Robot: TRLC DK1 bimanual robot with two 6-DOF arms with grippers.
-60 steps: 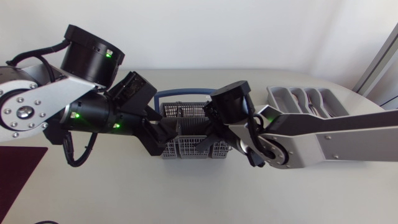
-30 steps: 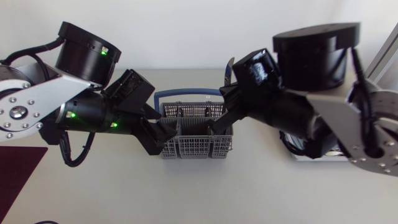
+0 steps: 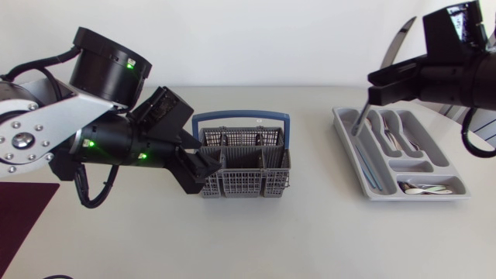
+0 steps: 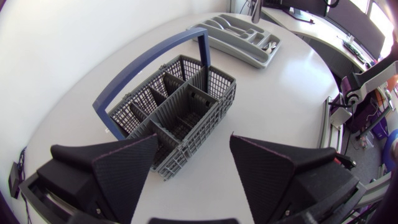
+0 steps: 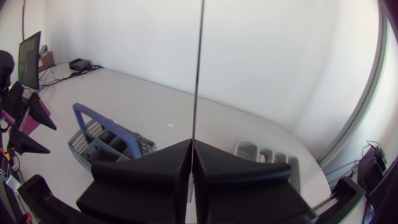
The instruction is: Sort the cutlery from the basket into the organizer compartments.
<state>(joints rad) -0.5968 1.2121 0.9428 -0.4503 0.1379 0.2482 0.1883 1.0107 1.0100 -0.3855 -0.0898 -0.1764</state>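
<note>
Knife (image 5: 198,74) pinched in right gripper (image 5: 191,149) above organizer (image 3: 350,149); left gripper (image 4: 194,138) wide open just beside basket (image 4: 180,106)

Left arm (image 3: 46,132): silver-grey link, ring of screws, black drum joints, green lights, looped black cable. Right arm (image 3: 457,74): black housings. Left gripper (image 4: 193,139): matte black wedges.

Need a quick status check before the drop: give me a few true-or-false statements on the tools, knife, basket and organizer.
The right tool is shut on a knife. True.
The knife lies flat in the organizer. False: it stands steeply in the right tool, over the organizer.
The left tool is shut on the basket. False: it is open, at the basket's corner.
The organizer holds some cutlery. True.
</note>
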